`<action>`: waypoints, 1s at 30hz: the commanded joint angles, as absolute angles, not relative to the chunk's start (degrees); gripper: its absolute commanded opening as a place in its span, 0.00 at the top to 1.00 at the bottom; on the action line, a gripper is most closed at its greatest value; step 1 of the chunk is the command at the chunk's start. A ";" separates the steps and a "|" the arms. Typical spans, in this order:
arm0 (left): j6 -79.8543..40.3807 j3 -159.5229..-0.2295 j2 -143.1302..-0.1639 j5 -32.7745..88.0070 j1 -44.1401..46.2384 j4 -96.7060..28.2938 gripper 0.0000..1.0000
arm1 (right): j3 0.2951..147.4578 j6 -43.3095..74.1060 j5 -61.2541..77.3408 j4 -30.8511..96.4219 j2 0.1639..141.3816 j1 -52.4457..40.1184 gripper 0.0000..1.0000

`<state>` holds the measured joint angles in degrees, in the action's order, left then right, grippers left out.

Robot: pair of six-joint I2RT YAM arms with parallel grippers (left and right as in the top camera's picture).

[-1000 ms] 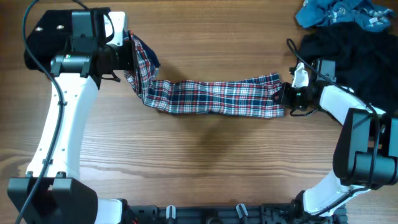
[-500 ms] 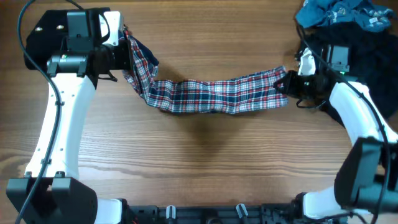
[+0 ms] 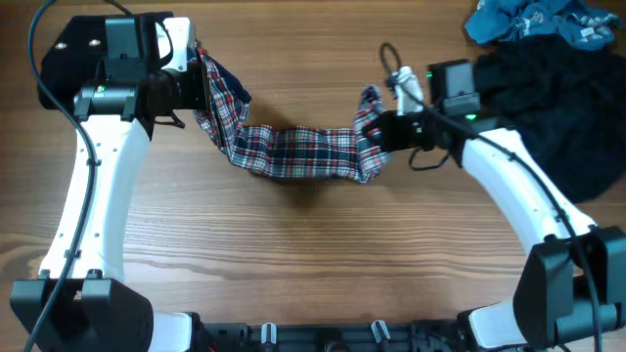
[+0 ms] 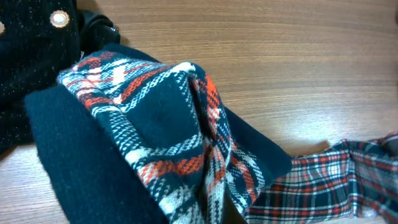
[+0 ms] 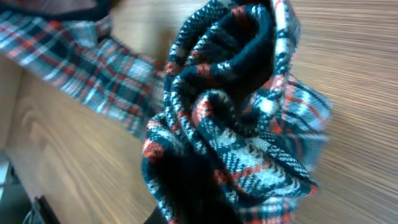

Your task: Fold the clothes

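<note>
A red, navy and white plaid garment (image 3: 293, 152) hangs in a sagging band between my two grippers above the wooden table (image 3: 323, 264). My left gripper (image 3: 199, 93) is shut on its left end at the upper left. There the cloth bunches over a navy lining (image 4: 81, 162) and hides the fingers. My right gripper (image 3: 378, 128) is shut on the other end near the middle of the table. In the right wrist view that end is a crumpled plaid wad (image 5: 230, 124) covering the jaws.
A black garment (image 3: 553, 103) lies in a heap at the right edge, with a blue one (image 3: 533, 20) behind it in the far right corner. Another black garment with a pale stud (image 4: 31, 68) lies by my left gripper.
My right gripper has carried its end of the plaid garment far to the left and a little back. The band between the grippers is now much shorter. The left arm has barely moved.
</note>
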<state>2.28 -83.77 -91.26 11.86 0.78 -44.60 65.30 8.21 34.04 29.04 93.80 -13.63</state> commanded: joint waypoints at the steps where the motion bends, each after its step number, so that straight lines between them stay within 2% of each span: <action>1: 2.09 -85.21 -90.43 13.39 0.54 -44.16 0.96 | 66.52 12.86 33.26 25.30 92.88 -18.48 0.96; 6: 2.11 -85.21 -90.43 13.91 0.54 -44.23 0.96 | 66.52 17.43 29.61 18.90 95.53 -23.05 0.96; 16: 2.11 -85.21 -90.43 14.11 0.54 -43.90 0.96 | 66.52 20.99 29.78 14.50 101.82 -24.73 0.96; 22: 0.95 -85.21 -90.19 16.27 1.21 -41.76 0.96 | 66.54 20.95 30.09 16.27 100.27 -20.73 0.96; 30: -1.63 -85.21 -90.21 12.99 7.79 -38.50 0.96 | 66.54 16.23 33.63 21.52 97.32 -12.78 0.96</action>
